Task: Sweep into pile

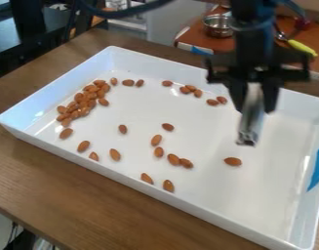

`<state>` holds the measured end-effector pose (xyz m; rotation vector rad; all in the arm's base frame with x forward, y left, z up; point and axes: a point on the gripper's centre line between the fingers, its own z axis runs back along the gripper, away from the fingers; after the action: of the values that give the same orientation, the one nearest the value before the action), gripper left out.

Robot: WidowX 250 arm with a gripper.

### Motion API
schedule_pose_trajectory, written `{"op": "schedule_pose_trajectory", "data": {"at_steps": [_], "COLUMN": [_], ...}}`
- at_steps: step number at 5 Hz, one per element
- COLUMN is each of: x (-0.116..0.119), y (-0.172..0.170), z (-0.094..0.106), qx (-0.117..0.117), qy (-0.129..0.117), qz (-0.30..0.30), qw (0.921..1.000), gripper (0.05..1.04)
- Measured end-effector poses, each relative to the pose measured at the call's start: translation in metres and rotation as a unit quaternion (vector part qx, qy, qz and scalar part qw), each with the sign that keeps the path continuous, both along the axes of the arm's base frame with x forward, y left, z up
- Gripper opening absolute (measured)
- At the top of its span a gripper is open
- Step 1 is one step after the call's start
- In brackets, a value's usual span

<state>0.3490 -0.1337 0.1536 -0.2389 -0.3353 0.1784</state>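
Note:
My gripper (254, 100) hangs over the right part of the white tray (207, 207), shut on a pale, shiny sweeping tool (251, 122) that points down. The tool's lower end stands above and right of a lone almond (232, 161). A dense cluster of almonds (83, 103) lies along the tray's left side. Several loose almonds (173, 159) are scattered across the middle and toward the near wall. Others (191, 89) lie in a loose row by the far wall.
The tray stands on a brown wooden table (70, 188), its raised walls around the almonds. Blue tape (318, 168) is on the right wall. Behind, a reddish table holds a metal bowl (218, 25) and a yellow-green object (302, 47).

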Motion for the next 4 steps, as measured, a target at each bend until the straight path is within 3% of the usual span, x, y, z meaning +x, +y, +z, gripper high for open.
{"op": "schedule_pose_trajectory", "data": {"at_steps": [2,4], "x": [-0.011,-0.031], "y": [-0.024,-0.011], "z": [-0.043,-0.068], "qx": [0.045,0.065], "qy": [0.001,0.015], "qz": [-0.013,-0.036], "qw": [0.9989,0.9971], "gripper": [0.378,0.378]}}
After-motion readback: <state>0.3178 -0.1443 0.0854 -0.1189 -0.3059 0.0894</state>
